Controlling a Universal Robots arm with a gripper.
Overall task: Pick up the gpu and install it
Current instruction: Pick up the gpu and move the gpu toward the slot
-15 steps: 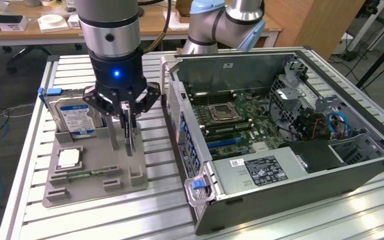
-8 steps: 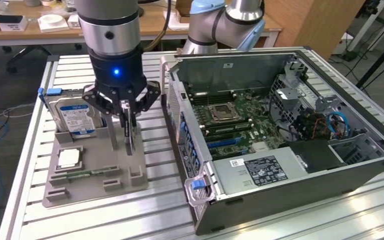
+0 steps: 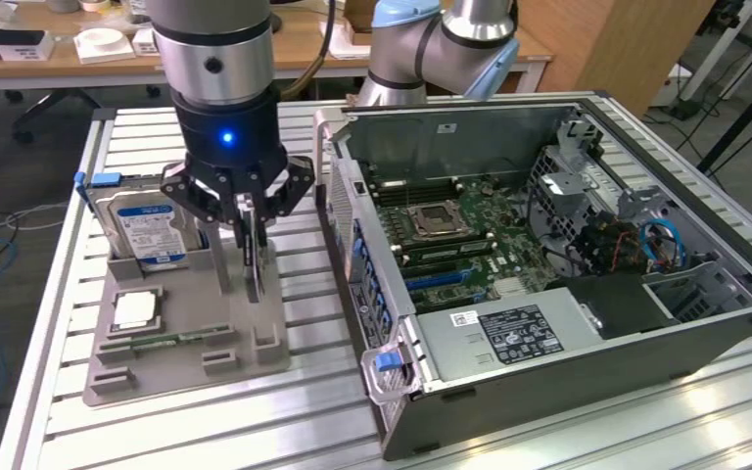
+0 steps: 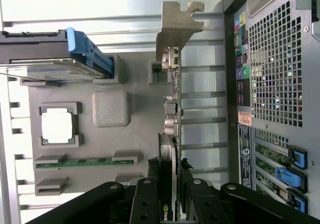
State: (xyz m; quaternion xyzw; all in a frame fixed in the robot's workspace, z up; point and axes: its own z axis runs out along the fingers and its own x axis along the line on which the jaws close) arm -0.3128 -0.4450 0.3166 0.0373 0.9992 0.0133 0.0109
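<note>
The black jaws are clamped on the gpu (image 4: 168, 151), a thin green card with a black cooler. It stands on edge at the grey plastic holder (image 3: 173, 343) on the slatted aluminium desk (image 3: 285, 421). The wrist view shows its silver end bracket (image 4: 175, 28). The exterior view shows the open grey computer case (image 3: 546, 255) just beside, with a bare strip of desk between holder and case.

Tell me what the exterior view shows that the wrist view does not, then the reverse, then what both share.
Exterior view: the inside of the open computer case, with motherboard and power supply. Wrist view: the case's back face-on, with vent grille and ports, and a silver end bracket. Both: the gripper closed on the gpu, which stands on edge in the grey holder with the hard drive and memory stick.
</note>
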